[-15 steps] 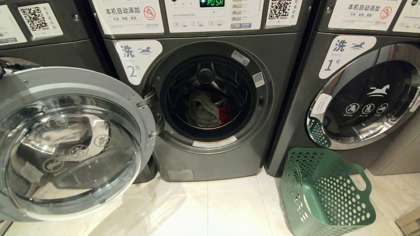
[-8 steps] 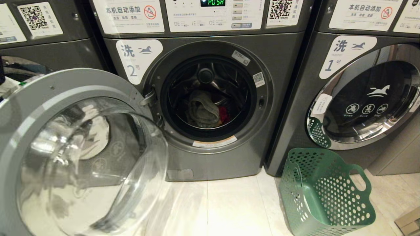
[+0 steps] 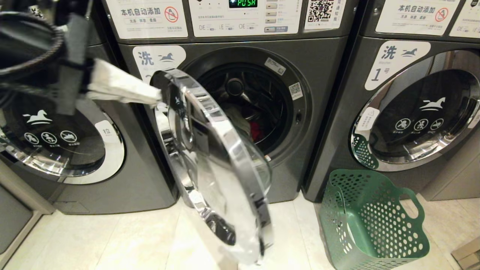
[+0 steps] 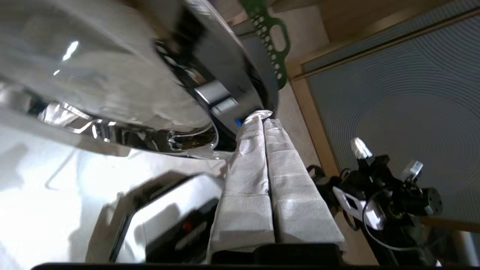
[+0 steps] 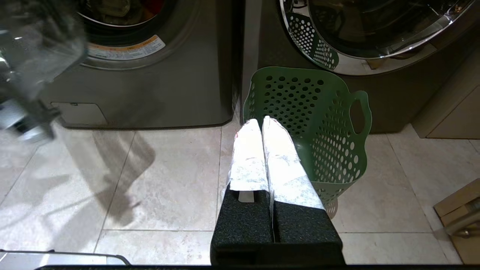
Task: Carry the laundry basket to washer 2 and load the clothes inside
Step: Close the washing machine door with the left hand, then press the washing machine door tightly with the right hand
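Note:
Washer 2 (image 3: pixel 157 60) stands in the middle with its round glass door (image 3: pixel 221 157) swung about halfway across the opening. In the drum lie the clothes: a grey-green piece (image 3: pixel 240 120) and a red one (image 3: pixel 255 131). My left gripper (image 3: pixel 156 99), its fingers wrapped in white, is shut with nothing in it. Its tips (image 4: pixel 262 114) rest against the door's outer side near the rim. The green laundry basket (image 3: pixel 371 221) stands empty on the floor before washer 1. My right gripper (image 5: pixel 261 120) hangs shut and empty beside the basket (image 5: pixel 318 123).
Washer 1 (image 3: pixel 412 112) on the right and another washer (image 3: pixel 75 150) on the left have their doors shut. Pale floor tiles (image 3: pixel 131 240) lie in front. A cardboard box (image 5: pixel 461 210) and a wooden cabinet (image 5: pixel 450 112) sit at the far right.
The door of washer 2 has swung from wide open at the left to about halfway shut. My left arm has come into the head view at the upper left, to the left of the door.

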